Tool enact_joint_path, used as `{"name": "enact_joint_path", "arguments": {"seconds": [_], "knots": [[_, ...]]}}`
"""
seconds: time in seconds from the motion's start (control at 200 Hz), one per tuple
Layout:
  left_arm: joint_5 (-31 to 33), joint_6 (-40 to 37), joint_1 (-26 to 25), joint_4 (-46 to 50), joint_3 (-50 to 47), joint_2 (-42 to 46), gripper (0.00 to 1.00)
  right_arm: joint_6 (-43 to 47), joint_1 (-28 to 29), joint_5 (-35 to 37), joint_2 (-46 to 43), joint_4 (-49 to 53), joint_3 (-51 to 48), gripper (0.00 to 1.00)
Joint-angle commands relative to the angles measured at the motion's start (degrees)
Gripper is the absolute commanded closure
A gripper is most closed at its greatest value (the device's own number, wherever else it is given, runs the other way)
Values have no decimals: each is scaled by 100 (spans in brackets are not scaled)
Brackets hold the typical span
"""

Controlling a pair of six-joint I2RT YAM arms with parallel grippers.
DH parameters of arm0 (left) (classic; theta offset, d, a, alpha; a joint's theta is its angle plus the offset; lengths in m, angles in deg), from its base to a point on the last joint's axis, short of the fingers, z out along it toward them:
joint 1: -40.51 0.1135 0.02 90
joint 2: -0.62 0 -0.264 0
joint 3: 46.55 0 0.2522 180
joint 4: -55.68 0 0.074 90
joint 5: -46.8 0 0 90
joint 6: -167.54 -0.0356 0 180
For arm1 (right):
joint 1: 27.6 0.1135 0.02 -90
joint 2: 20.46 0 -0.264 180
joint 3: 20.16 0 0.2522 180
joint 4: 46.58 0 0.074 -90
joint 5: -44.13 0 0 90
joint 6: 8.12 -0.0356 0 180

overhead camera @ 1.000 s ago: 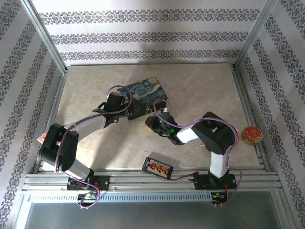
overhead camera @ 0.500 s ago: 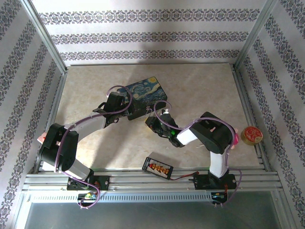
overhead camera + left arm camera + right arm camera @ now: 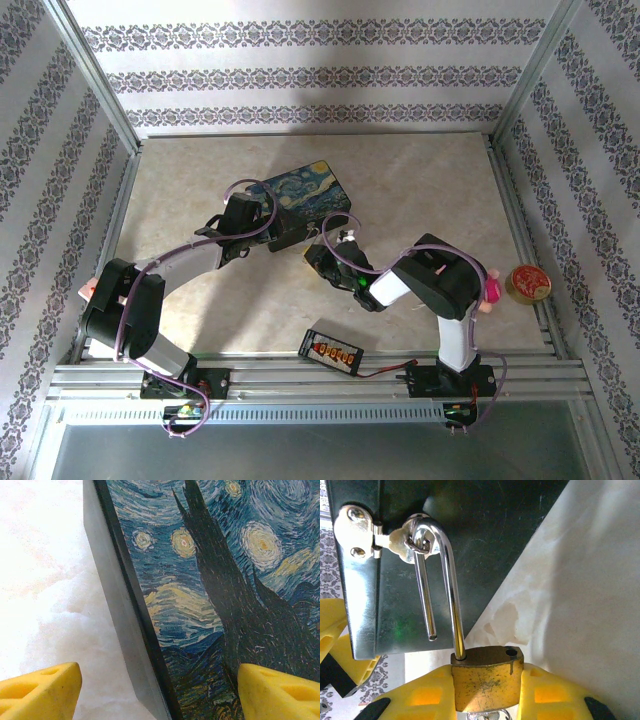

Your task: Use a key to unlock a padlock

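Since the short shackle leg (image 3: 426, 600) of the padlock (image 3: 487, 677) hangs free of the brass body, the unlocking looks done. The lock hangs hooked through the hasp (image 3: 360, 545) on the box (image 3: 210, 580). The right gripper (image 3: 487, 696) is clamped on its body, and unhooking next calls for a careful twist. The left gripper (image 3: 160, 690) stands spread over the box edge. No writing is legible.

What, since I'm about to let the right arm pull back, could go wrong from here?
The padlock, clamped in the right fingers, has its open shackle hooked through the hasp loop; a straight pull could drag the box. The left fingers stand open astride the box edge, so nothing would hold it.
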Motion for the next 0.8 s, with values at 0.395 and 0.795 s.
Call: {"name": "enact_joint_path", "arguments": {"seconds": [0.395,0.795], "knots": [[188,-73,79,423,-197,-83,20,-222,-169,613,322,-819,-2,95],[162,-57,119,417,-248,-90,27,-298,-230,633,315,-996,-115,96]]}}
